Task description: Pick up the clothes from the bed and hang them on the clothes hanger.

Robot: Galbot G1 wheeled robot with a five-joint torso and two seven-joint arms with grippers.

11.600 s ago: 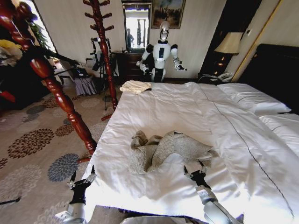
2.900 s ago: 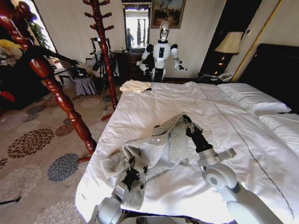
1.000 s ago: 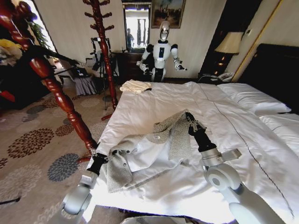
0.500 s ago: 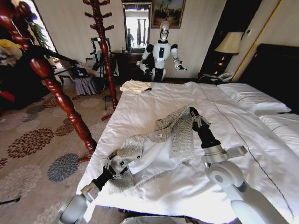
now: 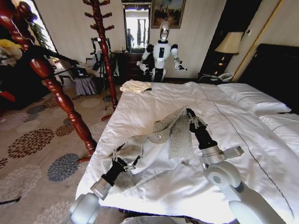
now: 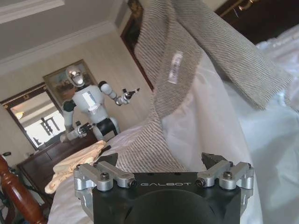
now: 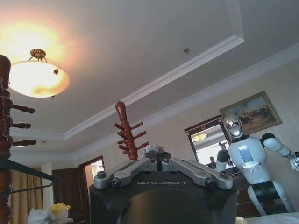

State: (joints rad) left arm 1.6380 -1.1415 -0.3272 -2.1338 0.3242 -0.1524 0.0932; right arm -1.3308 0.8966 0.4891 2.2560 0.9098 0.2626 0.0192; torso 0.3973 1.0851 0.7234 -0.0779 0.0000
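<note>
Since half a second ago, the right gripper [image 5: 190, 116] has dipped slightly, and the left gripper [image 5: 124, 160] has moved further over the low hem. On the bed [image 5: 154, 100], the cardigan [image 5: 175, 135] lies spread near its foot, one edge lifted, white lining up. Right fingers [image 7: 159, 156] are clamped together on knit, seen from the wrist. Left fingers [image 6: 215, 161] stand apart, the cloth between them untouched.

Daylight enters upper left in the head view, edges bending; a ceiling lamp [image 7: 39, 77] glares at left in the right wrist view, perhaps washing out detail.
</note>
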